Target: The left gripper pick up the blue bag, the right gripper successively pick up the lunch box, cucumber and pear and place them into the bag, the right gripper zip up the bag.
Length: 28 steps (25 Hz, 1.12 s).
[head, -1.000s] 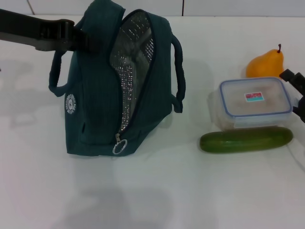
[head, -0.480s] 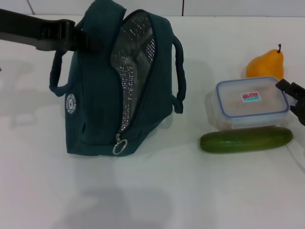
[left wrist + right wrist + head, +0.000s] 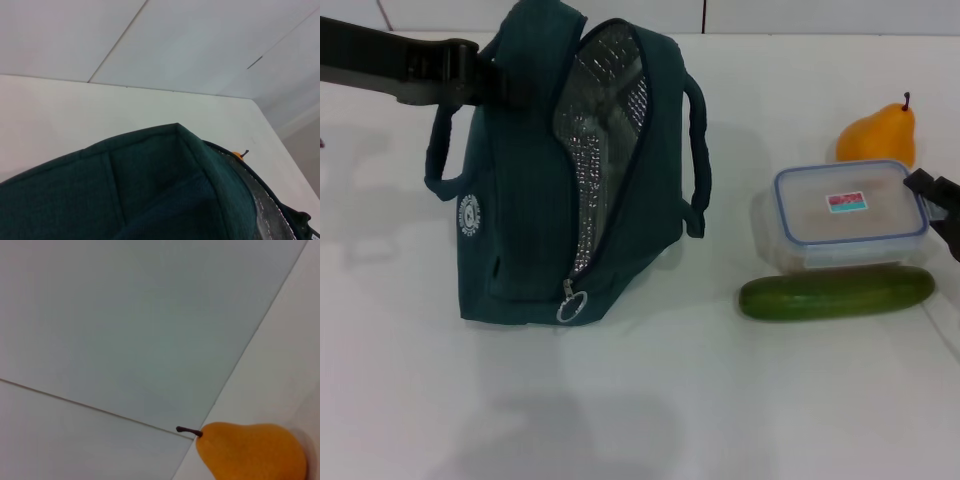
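Fabric of the blue bag (image 3: 150, 195) fills the lower part of the left wrist view, with a strip of silver lining at one edge, but this view does not show the bag's open front or any fingers. Only the head view shows the whole scene: the blue bag (image 3: 570, 170) stands upright on the white table (image 3: 650, 400), unzipped, with the ring pull low at the front. The left gripper (image 3: 485, 80) is at the bag's upper left edge and seems clamped on the fabric.

The right wrist view shows only the pear (image 3: 252, 450) against the wall. From the head view, the right gripper (image 3: 938, 205) is at the right end of the lunch box (image 3: 850, 212), its fingers closing on its rim. The pear (image 3: 878, 133) lies just behind the box, the cucumber (image 3: 836, 292) just in front.
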{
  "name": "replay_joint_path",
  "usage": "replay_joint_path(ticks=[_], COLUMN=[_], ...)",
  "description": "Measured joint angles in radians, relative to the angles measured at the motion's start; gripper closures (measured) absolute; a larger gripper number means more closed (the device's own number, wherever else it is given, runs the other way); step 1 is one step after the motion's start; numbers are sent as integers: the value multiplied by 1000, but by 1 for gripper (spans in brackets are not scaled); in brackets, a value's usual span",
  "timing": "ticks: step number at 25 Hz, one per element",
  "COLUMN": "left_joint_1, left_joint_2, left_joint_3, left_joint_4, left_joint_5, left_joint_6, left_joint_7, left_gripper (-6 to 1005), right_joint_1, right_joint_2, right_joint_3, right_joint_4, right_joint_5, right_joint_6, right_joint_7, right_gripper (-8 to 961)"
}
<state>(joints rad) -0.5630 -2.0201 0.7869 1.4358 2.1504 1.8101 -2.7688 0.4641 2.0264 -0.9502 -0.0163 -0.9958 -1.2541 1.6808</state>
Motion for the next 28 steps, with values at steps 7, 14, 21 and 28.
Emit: replay_joint_path(ticks=[7,14,21,28], left_joint_1=[0,0,0,0], left_joint_2=[-1,-2,-2,-3], left_joint_3=[0,0,0,0], left_joint_4=[0,0,0,0], left_joint_5=[0,0,0,0], left_joint_6=[0,0,0,0], left_joint_7=[0,0,0,0], left_gripper=[954,954,954,955], right_joint_1=[-1,-3,-5,-6], right_joint_2=[0,0,0,0], right_joint_3=[1,3,4,4], right_joint_4=[-1,1,1,1], right_joint_5=[2,5,14,14], right_joint_6=[-48,-97,-129,-153], right_joint_7=[-25,-27,-28,-38], right_gripper=[736,736,757,767])
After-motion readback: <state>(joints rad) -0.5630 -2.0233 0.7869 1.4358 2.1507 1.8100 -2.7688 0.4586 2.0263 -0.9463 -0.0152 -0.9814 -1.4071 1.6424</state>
